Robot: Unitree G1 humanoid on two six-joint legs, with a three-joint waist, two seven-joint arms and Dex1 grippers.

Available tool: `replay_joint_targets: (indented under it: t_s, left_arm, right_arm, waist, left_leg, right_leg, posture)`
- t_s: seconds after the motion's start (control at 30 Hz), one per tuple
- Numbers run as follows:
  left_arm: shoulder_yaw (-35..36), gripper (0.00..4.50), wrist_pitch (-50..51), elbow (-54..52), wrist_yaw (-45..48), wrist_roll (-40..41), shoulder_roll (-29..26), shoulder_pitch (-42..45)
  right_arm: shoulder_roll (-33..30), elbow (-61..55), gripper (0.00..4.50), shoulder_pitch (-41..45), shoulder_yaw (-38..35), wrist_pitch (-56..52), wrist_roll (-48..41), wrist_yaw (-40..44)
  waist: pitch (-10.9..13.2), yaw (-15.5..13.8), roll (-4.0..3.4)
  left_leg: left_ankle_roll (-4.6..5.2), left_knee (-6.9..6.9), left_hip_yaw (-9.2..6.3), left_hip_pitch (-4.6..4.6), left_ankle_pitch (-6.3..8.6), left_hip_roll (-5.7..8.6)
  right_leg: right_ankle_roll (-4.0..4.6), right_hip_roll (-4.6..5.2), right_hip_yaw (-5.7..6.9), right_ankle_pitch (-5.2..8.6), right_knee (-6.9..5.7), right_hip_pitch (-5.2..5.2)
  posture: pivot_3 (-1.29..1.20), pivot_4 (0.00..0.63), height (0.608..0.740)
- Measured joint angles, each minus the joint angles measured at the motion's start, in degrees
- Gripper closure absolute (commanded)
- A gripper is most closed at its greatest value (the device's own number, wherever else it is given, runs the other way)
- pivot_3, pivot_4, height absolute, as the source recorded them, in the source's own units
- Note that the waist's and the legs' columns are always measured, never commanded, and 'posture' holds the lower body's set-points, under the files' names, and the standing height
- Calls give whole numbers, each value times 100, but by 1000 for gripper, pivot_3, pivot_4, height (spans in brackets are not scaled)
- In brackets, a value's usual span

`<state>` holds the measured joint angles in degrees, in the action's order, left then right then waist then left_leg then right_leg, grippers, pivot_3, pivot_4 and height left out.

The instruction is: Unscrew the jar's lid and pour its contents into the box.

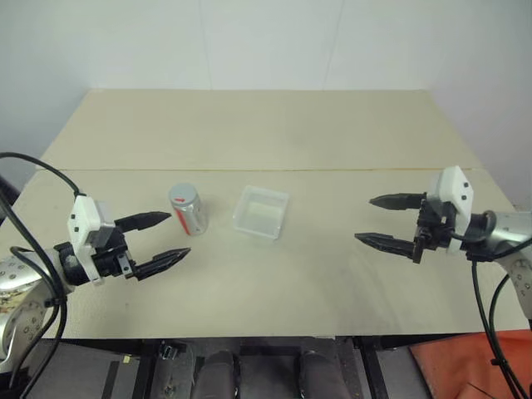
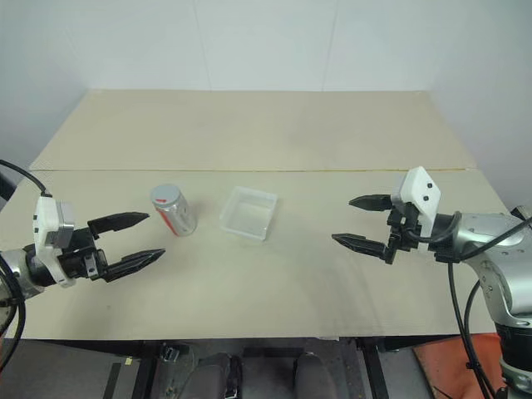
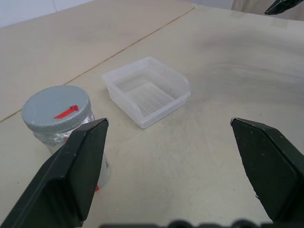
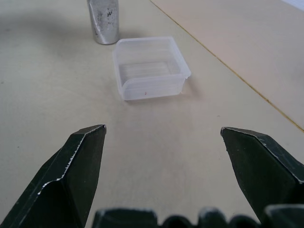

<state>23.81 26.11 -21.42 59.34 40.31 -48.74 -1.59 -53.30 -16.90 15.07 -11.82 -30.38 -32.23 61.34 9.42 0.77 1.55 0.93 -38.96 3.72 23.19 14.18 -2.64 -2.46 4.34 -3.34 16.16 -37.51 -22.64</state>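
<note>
At lower left, the left gripper [image 1: 164,237] hovers, jaws released, just beside the jar [image 1: 188,209], positioned to brace it. The lid [image 3: 57,108] remains on. At centre, the box [image 1: 261,213] sits empty. At right, the right gripper [image 1: 384,220] waits, jaws spread.

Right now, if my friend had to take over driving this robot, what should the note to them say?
Left gripper: open, holding nothing, hovering close to the jar.
Right gripper: open, holding nothing, off to the right, well away from the box.
The jar stands upright on the table with the lid screwed on. The box sits just right of it, apart from it.
Done: nothing yet; both things are untouched.
Left: grab the jar, unscrew the lid, tip the contents into the box.
</note>
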Motion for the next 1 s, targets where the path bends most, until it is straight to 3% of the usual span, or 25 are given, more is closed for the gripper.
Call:
replay_joint_targets:
  t_s: [0.23,1.0]
  left_arm:
    - [0,27,-100,194,58,-8,-70,323]
    - [-15,27,-214,166,-238,-304,29,250]
  right_arm:
    - [-81,64,0,5,0,8,19,168]
    - [-28,349,0,95,-3,7,8,176]
  waist:
    - [0,0,0]
    - [0,2,0]
  left_leg:
    - [0,0,0,1,0,1]
    - [0,1,1,1,0,0]
  right_leg:
    - [0,0,0,0,2,0]
    - [0,1,0,0,0,-1]
  posture:
    - [0,150,740]
    - [0,150,740]
